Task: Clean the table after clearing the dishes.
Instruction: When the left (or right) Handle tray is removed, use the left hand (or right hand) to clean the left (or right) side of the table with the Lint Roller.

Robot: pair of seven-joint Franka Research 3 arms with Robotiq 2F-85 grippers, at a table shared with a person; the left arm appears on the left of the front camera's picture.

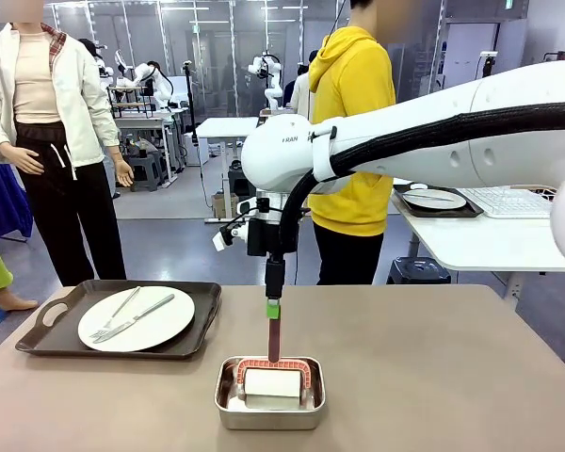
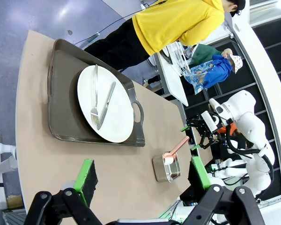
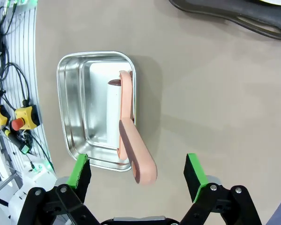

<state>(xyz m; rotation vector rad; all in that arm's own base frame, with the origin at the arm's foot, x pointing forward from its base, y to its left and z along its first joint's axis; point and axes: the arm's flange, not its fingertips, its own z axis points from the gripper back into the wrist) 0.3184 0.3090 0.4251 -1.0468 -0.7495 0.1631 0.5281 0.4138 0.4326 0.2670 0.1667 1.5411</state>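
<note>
So, the brown desk (image 1: 433, 377) is not cleared: a dark handled tray (image 1: 202, 311) sits on its left part, and on it is a round white plate (image 1: 137, 320) with a fork (image 1: 113, 315) and knife (image 1: 141, 313) lying side by side across it. From the left wrist view, high up, the tray (image 2: 61, 108) and plate (image 2: 117, 117) lie well apart from the small steel pan (image 2: 166, 168). That pan (image 1: 268, 421) is on the desk near the front edge, about mid-width, right of the tray. In it lies a white roller (image 1: 271, 383) in a salmon frame, its handle (image 1: 273, 341) standing up out of the pan. The right arm reaches in from the right, and the right claw (image 1: 273, 309) points straight down just above the handle tip. In the right wrist view the right claw (image 3: 136, 174) is spread wide, with the green pads (image 3: 79, 174) either side of the handle (image 3: 136, 154) and clear gaps both sides, so nothing is gripped. The left claw (image 2: 143, 174) is also spread wide and empty, high over the desk. A person (image 1: 353, 141) in a yellow hoodie stands beyond the far edge of the desk.
</note>
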